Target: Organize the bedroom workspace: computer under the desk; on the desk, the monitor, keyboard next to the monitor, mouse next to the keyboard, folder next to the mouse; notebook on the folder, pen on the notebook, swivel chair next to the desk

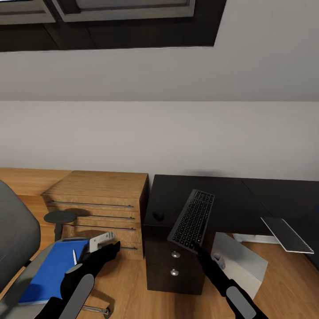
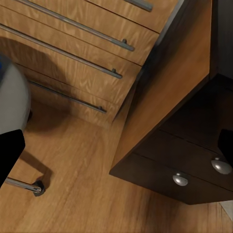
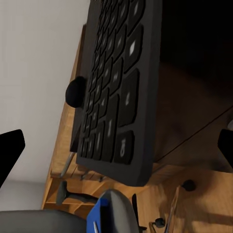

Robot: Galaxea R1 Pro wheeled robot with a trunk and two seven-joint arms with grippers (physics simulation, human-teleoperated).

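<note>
Right gripper (image 1: 198,249) is at the near edge of the keyboard (image 1: 192,219), tilted above the black desk (image 1: 235,201); jaws wide open around it. Mouse (image 1: 158,216) sits on the desk left of it. Left gripper (image 1: 116,245) over the swivel chair (image 1: 15,230), jaws unclear. Folder (image 1: 54,268) lies on the seat, pen (image 1: 74,256) on top.

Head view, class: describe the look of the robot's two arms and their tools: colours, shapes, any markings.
Both arms are matt black with a long, rounded grey panel set along the forearm. The left tool and the right tool are black too, each ending in slim tapered fingers. No cables, lettering or logos show on them. In the wrist views the finger tips appear as plain black shapes at the picture edges.
</note>
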